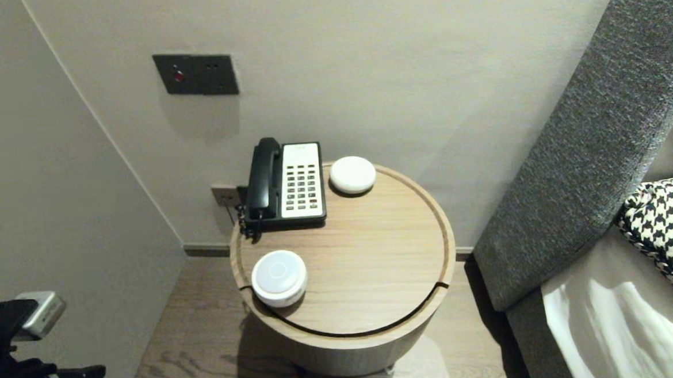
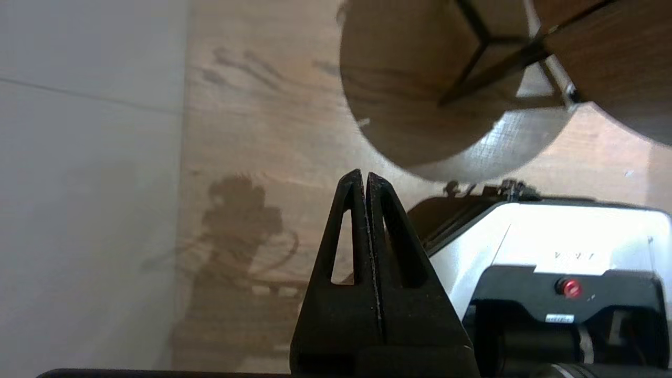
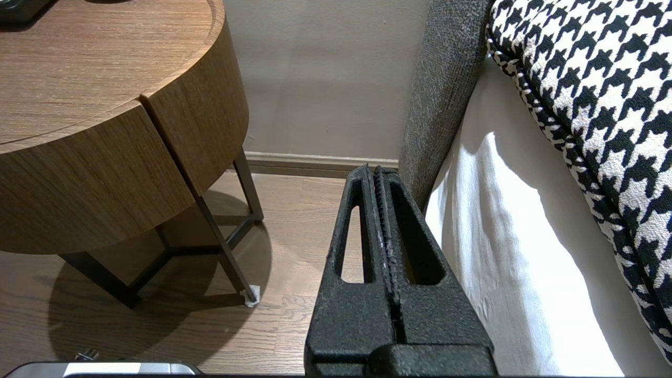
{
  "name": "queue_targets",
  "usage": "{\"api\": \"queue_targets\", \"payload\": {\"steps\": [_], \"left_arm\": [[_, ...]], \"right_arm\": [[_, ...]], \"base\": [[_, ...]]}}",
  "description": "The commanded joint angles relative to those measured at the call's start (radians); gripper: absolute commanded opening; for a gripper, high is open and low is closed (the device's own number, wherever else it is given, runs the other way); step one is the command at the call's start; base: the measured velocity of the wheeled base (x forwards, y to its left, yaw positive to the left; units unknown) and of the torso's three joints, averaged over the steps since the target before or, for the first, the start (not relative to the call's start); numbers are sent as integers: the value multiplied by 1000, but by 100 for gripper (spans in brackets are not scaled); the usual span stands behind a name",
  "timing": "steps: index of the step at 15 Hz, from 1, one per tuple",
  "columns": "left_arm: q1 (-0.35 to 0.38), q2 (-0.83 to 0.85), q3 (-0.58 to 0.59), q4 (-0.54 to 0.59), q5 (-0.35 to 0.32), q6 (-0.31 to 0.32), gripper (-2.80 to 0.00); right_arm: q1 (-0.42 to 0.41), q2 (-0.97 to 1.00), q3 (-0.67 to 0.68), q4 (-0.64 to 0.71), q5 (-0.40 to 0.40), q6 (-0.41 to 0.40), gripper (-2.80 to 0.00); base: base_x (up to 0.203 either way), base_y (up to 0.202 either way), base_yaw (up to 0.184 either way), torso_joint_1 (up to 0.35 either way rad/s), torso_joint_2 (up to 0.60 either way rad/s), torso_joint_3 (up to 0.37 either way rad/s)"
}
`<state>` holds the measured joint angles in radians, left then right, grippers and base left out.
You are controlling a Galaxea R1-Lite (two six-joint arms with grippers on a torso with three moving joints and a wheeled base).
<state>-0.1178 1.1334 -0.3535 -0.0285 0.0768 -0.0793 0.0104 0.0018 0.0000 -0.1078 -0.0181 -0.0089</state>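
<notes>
Left claw [image 2: 365, 178], shut and empty, hangs low beside one round desk [image 1: 374, 256]. Up on it: one flat white puck [image 1: 279, 277] nearest the claw, a second, domed puck [image 1: 352, 175] beyond, and one telephone [image 1: 287, 183]. Right claw [image 3: 374, 170] parked, shut.

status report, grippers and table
Left gripper shut, empty, low beside the round table. Right gripper shut, empty, by bed. White puck at table's front left, untouched.
</notes>
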Motion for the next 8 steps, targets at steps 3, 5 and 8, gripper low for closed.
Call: {"api": "queue_targets", "payload": {"steps": [3, 5, 8], "left_arm": [[18, -246, -138, 272, -7, 4, -280], [18, -325, -178, 333, -9, 3, -280], [17, -466, -190, 446, -15, 2, -280]], "right_arm": [[0, 0, 40, -1, 0, 0, -280], [0, 0, 40, -1, 0, 0, -280], [0, 0, 40, -1, 0, 0, -280]], "base": [[0, 0, 0, 0, 0, 0], [0, 0, 0, 0, 0, 0], [0, 0, 0, 0, 0, 0]]}}
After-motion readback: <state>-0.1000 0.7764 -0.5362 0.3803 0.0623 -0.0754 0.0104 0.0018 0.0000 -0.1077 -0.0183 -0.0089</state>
